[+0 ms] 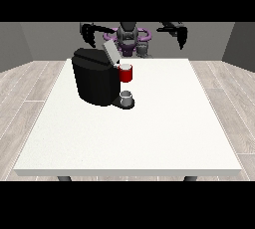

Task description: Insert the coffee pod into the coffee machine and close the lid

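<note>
The black coffee machine [94, 81] stands on the table's left-centre part, its grey lid [109, 51] tilted up and open. A red thing at the machine [126, 73] sits under the lid at the machine's front. A small grey thing [127, 97] rests on the machine's black base below it; I cannot tell whether it is the pod. Both hands are raised at the far side, apart from the machine. The hand at the view's left [89, 33] and the hand at the view's right [180, 36] hang with relaxed fingers and hold nothing.
The white table [164, 123] spreads wide towards the camera and to the right of the machine. The robot's torso [128, 38] stands behind the far edge. A wooden floor surrounds the table.
</note>
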### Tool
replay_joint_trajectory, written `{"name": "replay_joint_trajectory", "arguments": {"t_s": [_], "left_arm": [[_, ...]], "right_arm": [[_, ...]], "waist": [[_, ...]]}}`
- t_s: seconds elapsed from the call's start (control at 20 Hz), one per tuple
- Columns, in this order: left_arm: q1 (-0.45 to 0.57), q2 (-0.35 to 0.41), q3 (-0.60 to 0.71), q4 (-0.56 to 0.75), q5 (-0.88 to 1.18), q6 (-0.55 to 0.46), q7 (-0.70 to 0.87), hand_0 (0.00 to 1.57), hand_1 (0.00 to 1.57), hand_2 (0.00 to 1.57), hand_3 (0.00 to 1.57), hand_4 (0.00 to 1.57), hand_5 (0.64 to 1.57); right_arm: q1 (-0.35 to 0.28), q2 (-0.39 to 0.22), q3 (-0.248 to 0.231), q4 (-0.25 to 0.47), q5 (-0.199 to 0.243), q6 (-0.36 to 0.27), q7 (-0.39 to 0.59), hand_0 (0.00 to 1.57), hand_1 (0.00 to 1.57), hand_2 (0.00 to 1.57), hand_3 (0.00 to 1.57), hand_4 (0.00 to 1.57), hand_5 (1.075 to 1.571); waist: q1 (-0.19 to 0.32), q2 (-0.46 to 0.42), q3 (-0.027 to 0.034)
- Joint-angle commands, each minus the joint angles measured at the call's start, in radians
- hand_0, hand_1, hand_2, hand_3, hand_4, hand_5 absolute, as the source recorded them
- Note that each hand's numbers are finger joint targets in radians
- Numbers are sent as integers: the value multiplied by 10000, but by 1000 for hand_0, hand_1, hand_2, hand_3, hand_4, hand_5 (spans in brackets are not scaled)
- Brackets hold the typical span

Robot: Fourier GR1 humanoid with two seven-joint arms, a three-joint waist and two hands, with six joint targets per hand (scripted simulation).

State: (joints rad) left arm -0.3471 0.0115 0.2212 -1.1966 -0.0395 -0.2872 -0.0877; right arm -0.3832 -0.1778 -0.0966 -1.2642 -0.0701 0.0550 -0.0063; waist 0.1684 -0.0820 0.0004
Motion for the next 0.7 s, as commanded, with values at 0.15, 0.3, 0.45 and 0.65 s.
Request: {"name": "replay_joint_trajectory", "arguments": {"t_s": [0.15,0.3,0.45,0.65], "left_arm": [[521,698,156,-699,330,216,-186,0,0,0,0,0,1571],[712,432,-363,-1390,271,323,99,0,0,0,0,0,1571],[648,445,-417,-1411,294,509,279,0,0,0,0,0,1571],[661,593,-443,-1788,469,601,288,0,0,0,0,0,1571]], "right_arm": [[-1167,152,82,430,116,-25,331,0,0,0,0,0,1571],[-1237,-60,-13,1163,271,328,-488,0,0,0,0,0,1571],[-1967,399,348,1076,627,-271,201,0,0,0,0,0,1571],[-2450,-13,26,1805,734,-31,-224,0,0,0,0,0,1571]], "waist": [[-524,771,-5],[-327,1032,-2],[-392,943,-4],[-353,1316,-4]]}}
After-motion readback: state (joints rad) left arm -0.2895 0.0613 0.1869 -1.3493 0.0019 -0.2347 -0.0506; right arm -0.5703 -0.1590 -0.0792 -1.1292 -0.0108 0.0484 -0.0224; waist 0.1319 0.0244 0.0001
